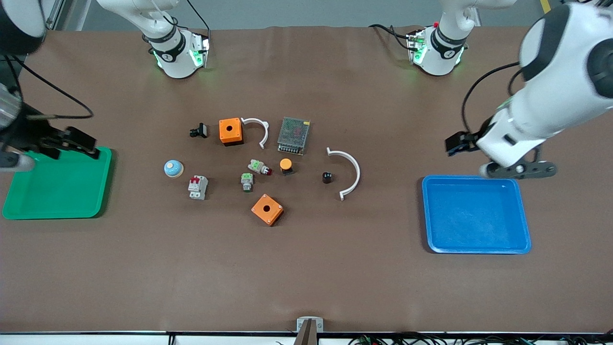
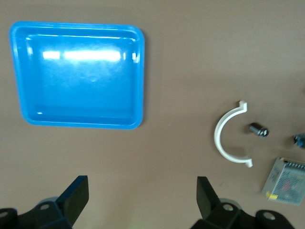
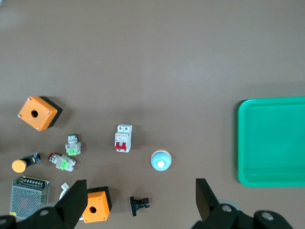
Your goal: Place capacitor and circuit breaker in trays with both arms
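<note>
The capacitor (image 1: 327, 177), a tiny black cylinder, lies on the table inside a white arc (image 1: 349, 172); it also shows in the left wrist view (image 2: 259, 129). The circuit breaker (image 1: 198, 187), white-grey with red levers, lies beside a blue dome (image 1: 173, 168); it also shows in the right wrist view (image 3: 123, 138). My left gripper (image 1: 452, 143) is open and empty, up in the air by the blue tray (image 1: 474, 215); its wrist view shows the jaws wide apart (image 2: 143, 200). My right gripper (image 1: 88, 146) is open and empty over the green tray's (image 1: 57, 191) rim, also shown wide apart in its wrist view (image 3: 140, 202).
In the middle lie two orange boxes (image 1: 231, 131) (image 1: 267, 209), a meshed power supply (image 1: 293, 135), a second white arc (image 1: 258, 129), an orange-capped button (image 1: 286, 166), two green-topped parts (image 1: 247, 181) (image 1: 259, 166) and a black clip (image 1: 198, 130).
</note>
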